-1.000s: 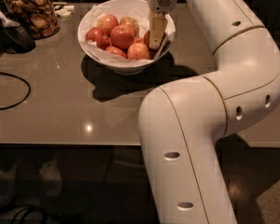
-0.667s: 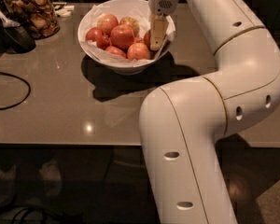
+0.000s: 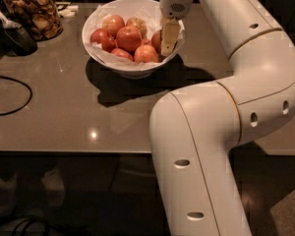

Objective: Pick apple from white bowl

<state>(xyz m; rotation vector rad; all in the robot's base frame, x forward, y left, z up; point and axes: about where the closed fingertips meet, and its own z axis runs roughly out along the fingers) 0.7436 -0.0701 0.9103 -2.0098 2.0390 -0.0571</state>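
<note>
The gripper [image 3: 168,46] is hanging inside the white bowl [image 3: 132,69], at the bowl's right side, with its tan tip reaching down close to the right rim. The apple [image 3: 157,40] is lying in the bowl's right half, pressed against the left edge of the gripper, and the gripper is covering its right side, so only a dark red slice of it is showing. Whether the gripper is standing wide or narrow, or closing on that apple, cannot be told from this view.

Other red apples [image 3: 129,37] are filling the middle and left of the bowl, packed against one another and resting on crinkled white paper [image 3: 101,53]. The white arm [image 3: 226,107] is bending from the bowl's near right and rising over its right rim.

The bowl is sitting on a grey worktop [image 3: 64,119]. A glass jar [image 3: 34,14] of brown snacks is standing to the bowl's left, well apart from it, and a black cable [image 3: 29,93] is looping on the worktop left of and nearer than the bowl.
</note>
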